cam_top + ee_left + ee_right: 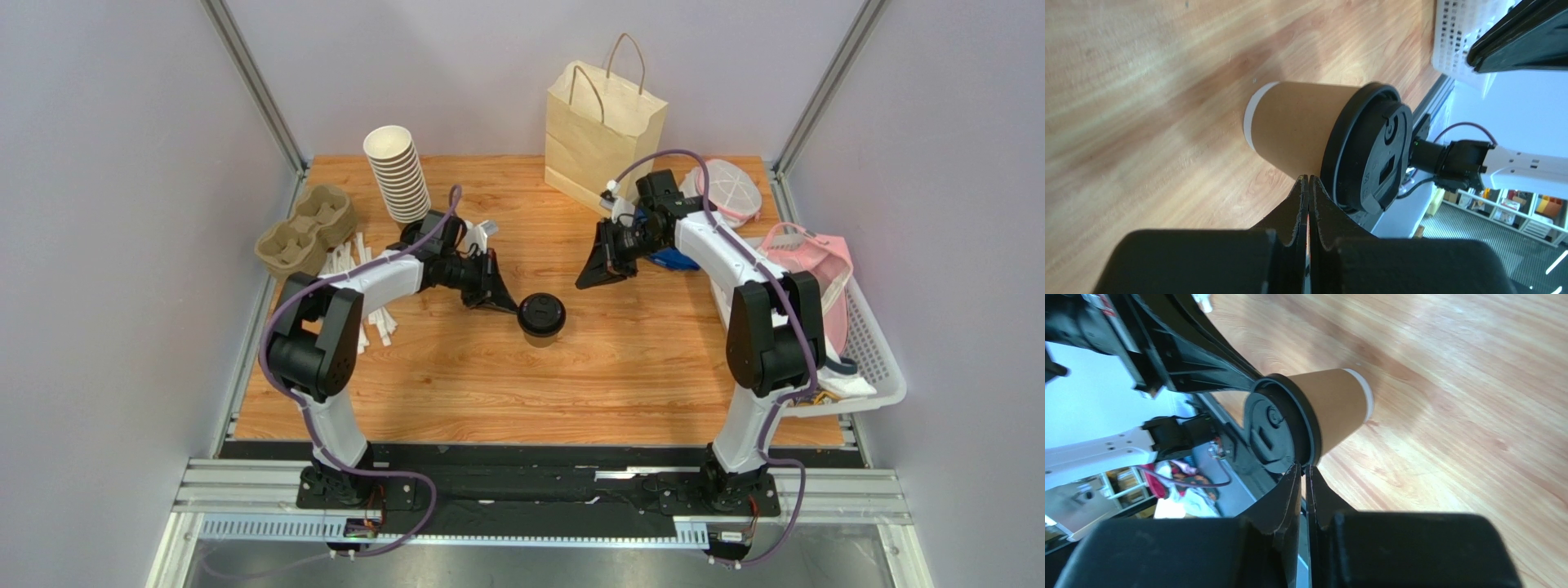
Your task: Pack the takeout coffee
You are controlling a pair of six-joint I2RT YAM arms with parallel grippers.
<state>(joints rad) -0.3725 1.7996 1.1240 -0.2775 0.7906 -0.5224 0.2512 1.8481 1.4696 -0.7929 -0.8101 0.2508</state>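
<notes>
Coffee (541, 315) upright on table (638, 380) — well inside its edges

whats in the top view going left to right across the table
cardboard cup carrier → stack of lidless cups → left fingers → takeout coffee → right fingers → white basket

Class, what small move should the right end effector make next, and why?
Probably open the right end effector wider: it faces the upright, lidded coffee cup, but its jaws stand barely parted, too narrow to take it.
</notes>
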